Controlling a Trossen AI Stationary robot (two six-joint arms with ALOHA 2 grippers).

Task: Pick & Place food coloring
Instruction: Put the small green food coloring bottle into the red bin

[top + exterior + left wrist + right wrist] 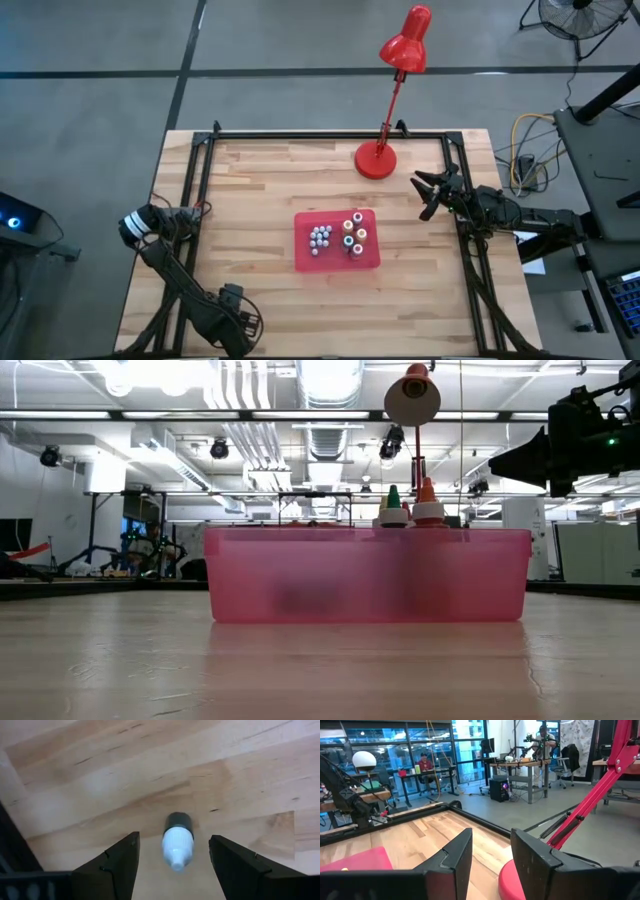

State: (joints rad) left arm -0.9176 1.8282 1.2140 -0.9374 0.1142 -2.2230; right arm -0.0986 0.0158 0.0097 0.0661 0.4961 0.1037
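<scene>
While most bottles (338,237) already sit in the tray (370,258), the left gripper (172,857) hangs spread over one last bottle (176,841) on the table (270,180); right gripper (490,852) idle, empty, parted.

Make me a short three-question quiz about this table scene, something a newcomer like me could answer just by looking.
1. True or false: the left gripper is open, with a small bottle standing on the table between its fingers.
2. What colour is the tray holding the other bottles?
3. Which stands nearer the lamp base: A) the left gripper, B) the right gripper?

Key: 1 true; 2 red; 3 B.
</scene>
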